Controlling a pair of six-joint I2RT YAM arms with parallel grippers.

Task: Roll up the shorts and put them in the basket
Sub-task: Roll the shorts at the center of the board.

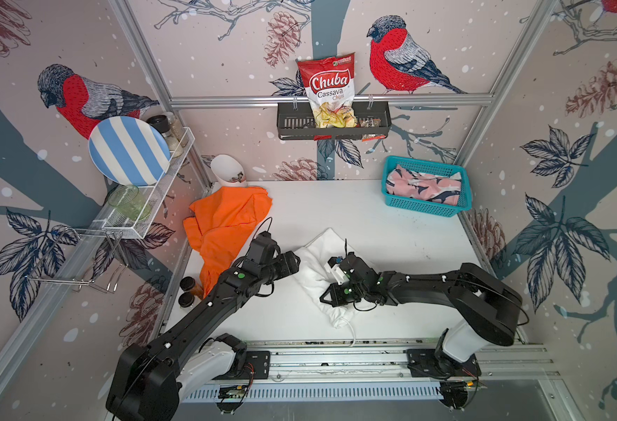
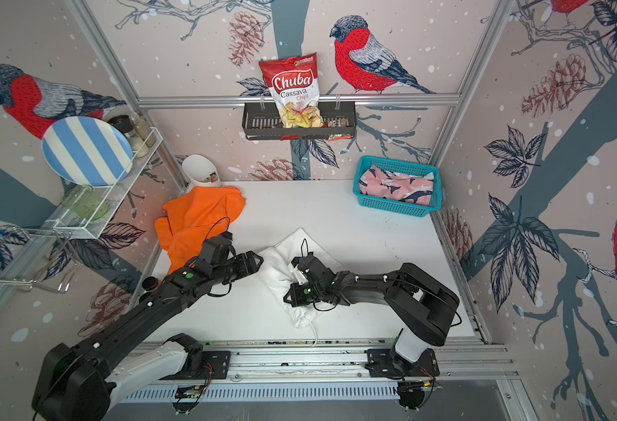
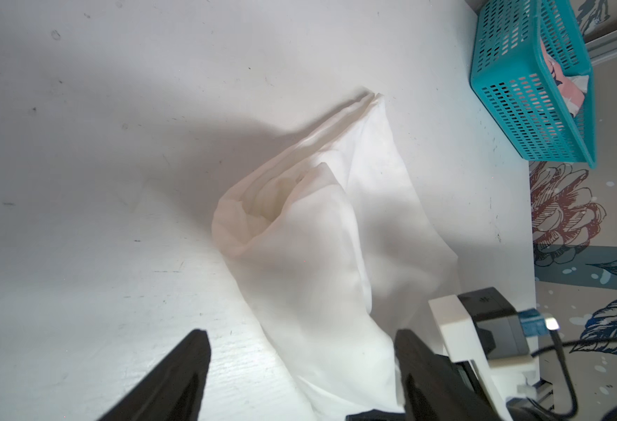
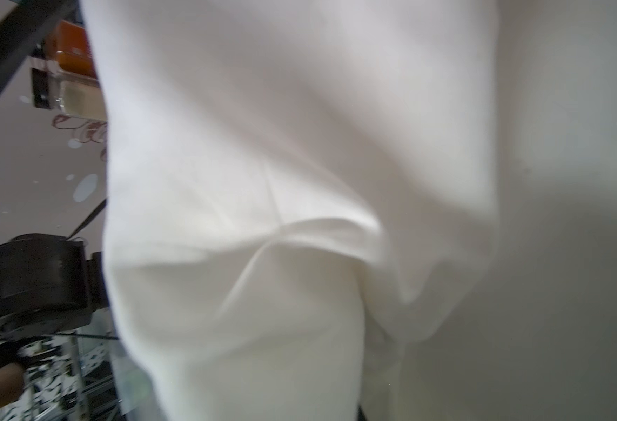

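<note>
White shorts [image 1: 314,260] lay mid-worktop [image 1: 379,226], bunched in a loose, half-rolled wedge. The orange shorts [image 1: 226,218] were crumpled at the left edge. The pink shark-print shorts [image 1: 423,186] sat in the teal basket [image 1: 427,212] at the back right.

Right tool [image 1: 324,297] was closed. Its fingers were hidden, but folds in the wrist view converged as if it pinched a fold of the white shorts. Left tool [image 3: 301,333] was spread wide with nothing in it, hovering over the left side of the white cloth.

Risks, as judged:
- The pinch probably caught only the top layer, so a pull could peel layers apart instead of turning the roll.
- The cloth was thin and limp, so the roll could sag open once let go.
- The white drawstring [image 1: 352,333] trailed toward the front rail and might snag.
- The two tools were near each other over the cloth, so they could collide.

The white fabric was smooth, slightly sheer and softly creased, with stacked hem edges at the far tip. The orange cloth was matte and wrinkled. The basket was rigid perforated plastic. The worktop was hard, white and scuffed.
</note>
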